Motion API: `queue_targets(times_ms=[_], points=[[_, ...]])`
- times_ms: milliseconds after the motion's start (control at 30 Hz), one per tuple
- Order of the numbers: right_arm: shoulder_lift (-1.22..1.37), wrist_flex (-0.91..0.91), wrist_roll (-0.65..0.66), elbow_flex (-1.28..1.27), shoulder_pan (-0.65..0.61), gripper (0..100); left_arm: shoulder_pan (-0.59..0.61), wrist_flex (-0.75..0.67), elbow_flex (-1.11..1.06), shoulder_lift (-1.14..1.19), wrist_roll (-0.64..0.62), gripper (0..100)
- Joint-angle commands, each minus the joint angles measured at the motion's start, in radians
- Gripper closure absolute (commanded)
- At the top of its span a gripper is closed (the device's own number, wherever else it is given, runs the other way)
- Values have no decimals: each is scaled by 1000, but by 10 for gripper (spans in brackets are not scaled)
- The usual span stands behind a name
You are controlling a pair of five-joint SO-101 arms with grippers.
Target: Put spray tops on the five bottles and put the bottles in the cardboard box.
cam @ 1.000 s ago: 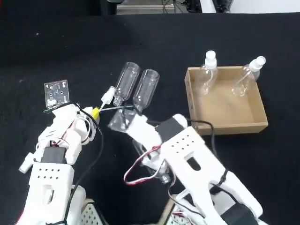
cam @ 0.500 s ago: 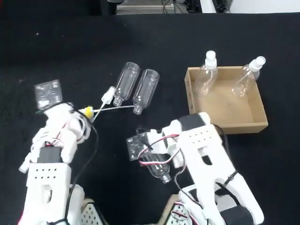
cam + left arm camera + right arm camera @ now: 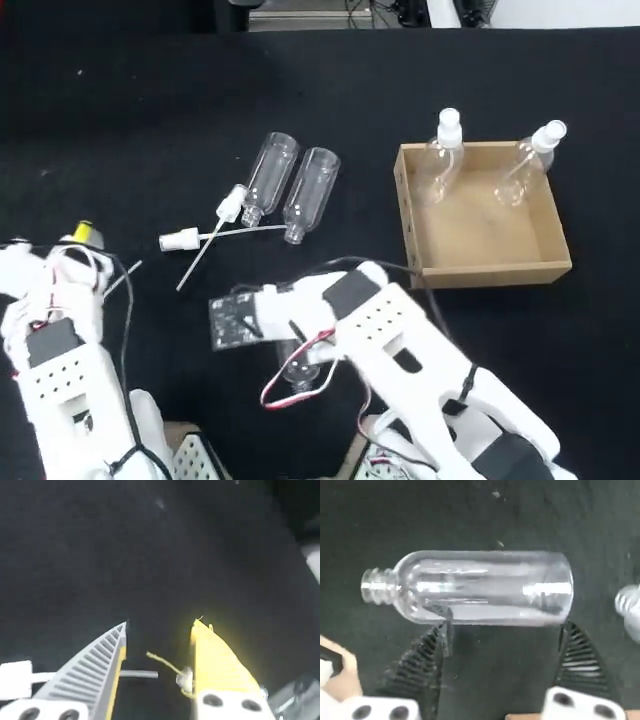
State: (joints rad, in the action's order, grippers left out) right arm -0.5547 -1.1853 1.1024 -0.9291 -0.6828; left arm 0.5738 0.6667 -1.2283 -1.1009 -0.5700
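Right gripper (image 3: pixel 505 630) is held spread just beside the uncapped bottle (image 3: pixel 480 587). Grasping it seems in hand; closure around it is needed next.

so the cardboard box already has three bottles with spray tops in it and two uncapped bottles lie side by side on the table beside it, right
No. The high view shows two bottles with spray tops in the cardboard box, not three: one capped bottle and a second capped bottle. The two uncapped bottles do lie side by side on the table beside it.
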Motion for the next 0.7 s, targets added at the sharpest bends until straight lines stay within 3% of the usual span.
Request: queue_targets(times_ms=[0,333,667], points=[[-35,14,92,15,-64,704,79,-18,82,-14,-35,805],[-27,17,379,-4,-120,707,134,-17,101,-14,-57,805],[-31,178,388,-174,-54,725,134,-17,102,-14,-57,805]])
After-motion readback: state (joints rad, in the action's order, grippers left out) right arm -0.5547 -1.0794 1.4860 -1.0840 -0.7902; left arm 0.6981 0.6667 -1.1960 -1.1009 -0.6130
